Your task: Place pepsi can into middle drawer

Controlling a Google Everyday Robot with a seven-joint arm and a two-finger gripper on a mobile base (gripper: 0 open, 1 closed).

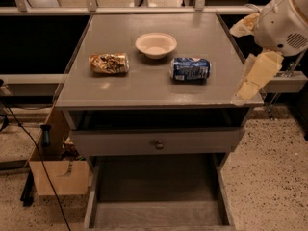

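white arm upper right, claw angled down-left below it

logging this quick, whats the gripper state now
gripper: at the right edge of the grey cabinet top, apart from the small blue pepsi can; open.
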